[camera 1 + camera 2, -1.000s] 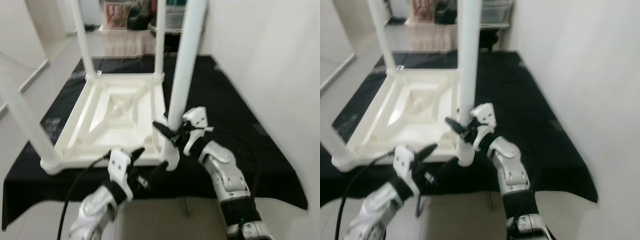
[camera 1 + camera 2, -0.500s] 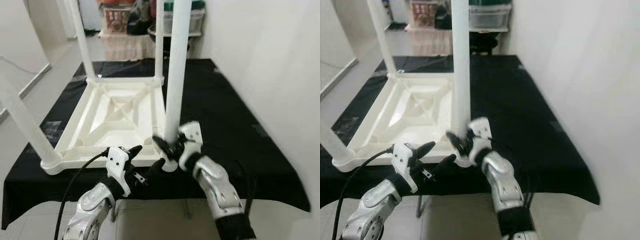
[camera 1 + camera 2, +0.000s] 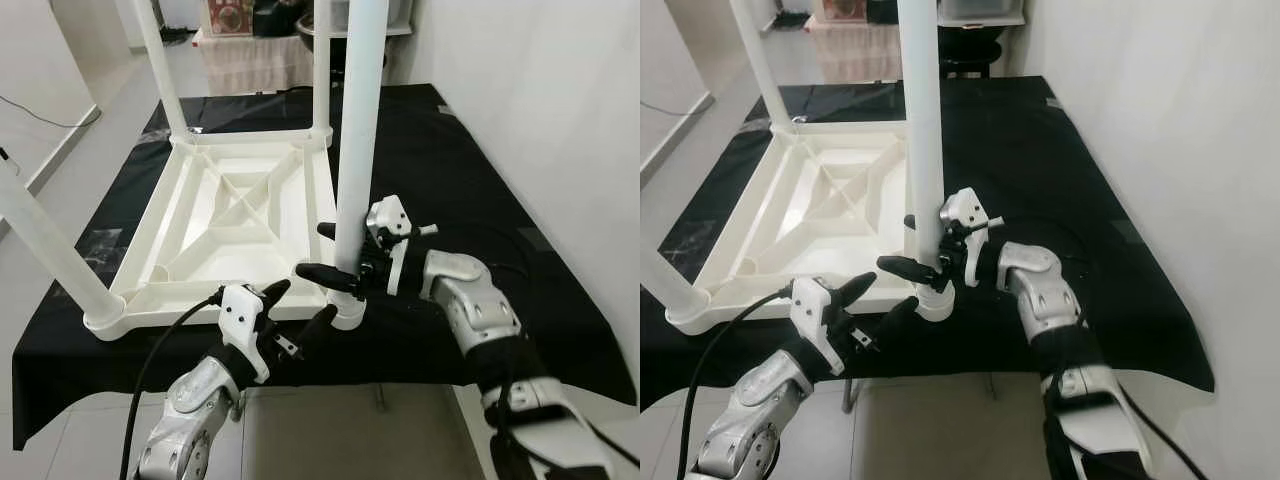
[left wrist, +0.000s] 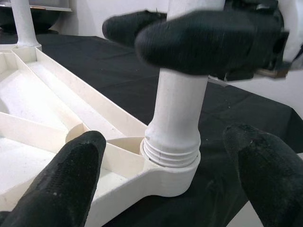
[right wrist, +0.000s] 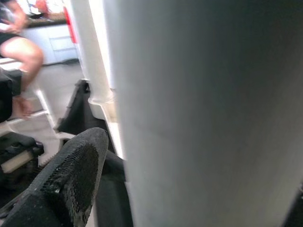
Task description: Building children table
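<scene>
A black cloth (image 3: 450,170) covers the work surface beside a plain white wall (image 3: 540,90), and on it lies the upside-down white plastic children's table (image 3: 230,220), its legs pointing up. At the near right corner stands the white round table leg (image 3: 358,130), seated in its corner socket (image 4: 173,172). The right gripper (image 3: 340,255) has its two black fingers around that leg just above the base, one on each side. The left gripper (image 3: 297,308) hovers low, just near of the same corner, fingers spread apart and touching nothing. The left wrist view brings out the ribbed thread rings at the leg's foot, sitting at the socket's rim. The right wrist view adds a person's bare leg (image 5: 21,49) in the far background.
</scene>
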Controlling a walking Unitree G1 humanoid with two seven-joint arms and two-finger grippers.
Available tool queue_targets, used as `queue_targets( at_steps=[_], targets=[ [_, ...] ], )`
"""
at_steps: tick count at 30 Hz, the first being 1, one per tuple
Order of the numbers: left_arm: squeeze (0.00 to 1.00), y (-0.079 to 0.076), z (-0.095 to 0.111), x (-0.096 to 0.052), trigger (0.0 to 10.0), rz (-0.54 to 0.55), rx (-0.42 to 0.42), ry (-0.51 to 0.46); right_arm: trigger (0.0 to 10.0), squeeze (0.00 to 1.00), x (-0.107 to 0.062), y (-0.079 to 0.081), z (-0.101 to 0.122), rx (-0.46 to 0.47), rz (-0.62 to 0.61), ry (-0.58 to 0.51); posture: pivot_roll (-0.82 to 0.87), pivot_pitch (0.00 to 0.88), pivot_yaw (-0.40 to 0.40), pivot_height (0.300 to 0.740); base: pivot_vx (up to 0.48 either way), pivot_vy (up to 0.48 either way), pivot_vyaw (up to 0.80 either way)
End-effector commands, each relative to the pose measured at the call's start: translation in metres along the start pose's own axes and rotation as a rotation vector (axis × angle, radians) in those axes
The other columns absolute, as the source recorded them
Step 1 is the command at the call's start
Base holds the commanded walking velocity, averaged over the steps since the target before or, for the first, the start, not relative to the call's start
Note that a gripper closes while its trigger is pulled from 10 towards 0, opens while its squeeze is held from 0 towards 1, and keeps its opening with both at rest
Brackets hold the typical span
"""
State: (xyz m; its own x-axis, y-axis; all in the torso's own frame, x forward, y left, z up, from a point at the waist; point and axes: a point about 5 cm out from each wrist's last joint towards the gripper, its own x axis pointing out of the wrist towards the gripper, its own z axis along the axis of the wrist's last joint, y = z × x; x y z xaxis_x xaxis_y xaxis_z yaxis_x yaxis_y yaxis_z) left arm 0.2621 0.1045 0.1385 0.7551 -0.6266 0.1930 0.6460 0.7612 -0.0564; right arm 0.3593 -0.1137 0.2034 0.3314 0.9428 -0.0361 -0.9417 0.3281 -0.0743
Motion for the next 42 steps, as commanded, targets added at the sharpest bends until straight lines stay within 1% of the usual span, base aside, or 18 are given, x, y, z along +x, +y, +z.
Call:
queue_targets(
  at_steps=[1, 2, 3, 4, 5, 14, 17, 22, 23, 24, 25, 26, 28, 30, 38, 39, 40, 42],
  targets=[
    [0.00, -0.002, -0.003, -0.003, 10.0, 0.006, 0.002, 0.014, 10.0, 0.00, 0.001, 0.000, 0.001, 0.031, 0.066, -0.006, 0.02, 0.090, -0.007, 0.740, 0.000, 0.000, 0.00],
    [0.00, -0.002, -0.003, -0.003, 10.0, 0.006, 0.002, 0.014, 10.0, 0.00, 0.001, 0.000, 0.001, 0.031, 0.066, -0.006, 0.02, 0.090, -0.007, 0.740, 0.000, 0.000, 0.00],
    [0.00, -0.002, -0.003, -0.003, 10.0, 0.007, 0.001, 0.014, 6.6, 0.00, 0.001, 0.000, 0.001, 0.044, 0.109, 0.001, 0.02, 0.089, -0.010, 0.740, 0.000, 0.000, 0.00],
    [0.00, -0.003, -0.003, -0.003, 10.0, 0.007, 0.001, 0.015, 6.6, 0.00, 0.001, 0.000, 0.000, 0.053, 0.137, 0.006, 0.02, 0.089, -0.010, 0.740, 0.000, 0.000, 0.00],
    [0.00, -0.003, -0.004, -0.004, 10.0, 0.008, 0.001, 0.015, 0.0, 0.00, 0.001, -0.001, 0.000, 0.066, 0.143, 0.006, 0.03, 0.089, -0.013, 0.740, 0.000, 0.000, 0.00],
    [0.00, -0.004, -0.004, -0.004, 10.0, 0.012, -0.003, 0.014, 0.0, 0.00, -0.001, -0.005, -0.009, 0.076, 0.109, 0.004, 0.02, 0.090, -0.013, 0.740, 0.000, 0.000, 0.00],
    [0.00, -0.005, -0.004, -0.004, 10.0, 0.009, -0.006, 0.013, 0.0, 0.00, -0.008, -0.006, -0.013, 0.041, 0.001, -0.012, 0.01, 0.098, -0.010, 0.740, 0.000, 0.000, 0.00],
    [0.00, -0.003, -0.002, -0.006, 10.0, 0.009, -0.005, 0.011, 0.0, 0.00, -0.015, -0.002, -0.026, 0.041, -0.292, -0.011, 0.00, 0.109, -0.011, 0.740, 0.000, 0.000, 0.00],
    [0.00, -0.002, -0.001, -0.007, 10.0, 0.010, -0.004, 0.011, 0.0, 0.00, -0.012, 0.003, -0.036, 0.090, -0.471, -0.031, -0.01, 0.117, -0.008, 0.740, 0.000, 0.000, 0.00],
    [0.00, -0.002, -0.001, -0.007, 10.0, 0.010, -0.004, 0.011, 0.0, 0.00, -0.012, 0.003, -0.036, 0.090, -0.471, -0.031, -0.01, 0.117, -0.008, 0.740, 0.000, 0.000, 0.00],
    [0.00, 0.001, 0.000, -0.008, 10.0, 0.011, -0.003, 0.011, 0.0, 0.00, -0.008, 0.041, -0.075, 0.236, -0.851, -0.015, -0.04, 0.120, 0.008, 0.740, 0.000, 0.000, 0.00],
    [0.00, 0.001, 0.000, -0.008, 10.0, 0.011, -0.003, 0.011, 0.0, 0.00, -0.008, 0.041, -0.075, 0.236, -0.851, -0.015, -0.04, 0.120, 0.008, 0.740, 0.000, 0.000, 0.00],
    [0.00, 0.005, -0.001, -0.006, 10.0, 0.008, -0.002, 0.016, 0.0, 0.00, 0.017, 0.063, -0.060, -0.071, -0.724, 0.058, -0.06, 0.111, 0.039, 0.740, 0.000, 0.000, 0.00],
    [0.00, 0.006, -0.001, -0.005, 10.0, 0.008, 0.000, 0.019, 0.0, 0.00, 0.028, 0.062, -0.061, -0.117, -0.606, 0.093, -0.04, 0.098, 0.026, 0.740, 0.000, 0.000, 0.00],
    [0.00, 0.009, -0.001, -0.004, 10.0, 0.026, 0.010, 0.017, 0.0, 0.00, 0.028, 0.063, -0.065, -0.049, -0.633, 0.100, -0.03, 0.096, 0.016, 0.740, 0.000, 0.000, 0.00],
    [0.00, 0.009, -0.001, -0.004, 10.0, 0.034, 0.013, 0.014, 5.7, 0.00, 0.027, 0.061, -0.065, -0.025, -0.646, 0.097, -0.03, 0.091, 0.014, 0.740, 0.000, 0.000, 0.00],
    [0.00, 0.009, -0.001, -0.003, 10.0, 0.039, 0.014, 0.011, 10.0, 0.00, 0.024, 0.061, -0.063, 0.053, -0.688, 0.073, -0.03, 0.089, 0.014, 0.740, 0.000, 0.000, 0.00],
    [0.00, 0.009, -0.001, -0.003, 10.0, 0.039, 0.014, 0.011, 10.0, 0.00, 0.024, 0.062, -0.062, 0.067, -0.704, 0.070, -0.03, 0.089, 0.014, 0.740, 0.000, 0.000, 0.00]
  ],
)
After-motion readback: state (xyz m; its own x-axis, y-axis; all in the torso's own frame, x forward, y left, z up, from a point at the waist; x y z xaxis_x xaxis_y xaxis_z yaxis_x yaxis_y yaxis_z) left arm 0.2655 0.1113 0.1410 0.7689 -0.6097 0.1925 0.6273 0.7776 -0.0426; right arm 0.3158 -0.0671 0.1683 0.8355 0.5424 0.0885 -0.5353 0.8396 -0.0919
